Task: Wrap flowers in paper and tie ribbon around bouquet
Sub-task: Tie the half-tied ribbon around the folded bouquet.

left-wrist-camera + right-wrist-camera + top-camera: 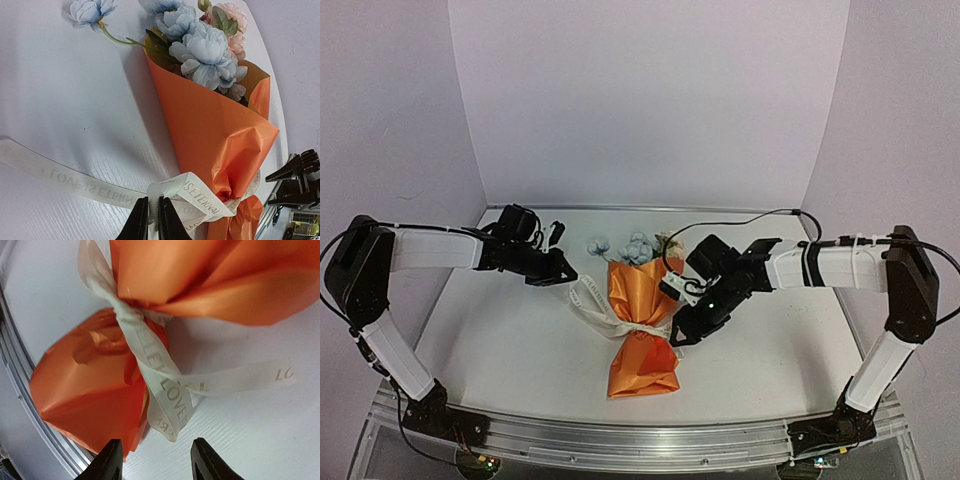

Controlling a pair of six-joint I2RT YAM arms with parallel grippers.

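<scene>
Bouquet [640,290]: lying at centre of table [500,350], blooms at far end
Ribbon [165,380]: cinched round bouquet's waist
Left gripper [154,220]: pinched narrow on one ribbon tail
Right gripper [157,460]: jaws apart, empty, near other tail

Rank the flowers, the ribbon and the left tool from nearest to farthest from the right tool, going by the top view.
1. ribbon, knotted round the bouquet, just left of the right tool.
2. flowers, farther back, at the bouquet's top.
3. left tool, far left, beyond the bouquet.
</scene>
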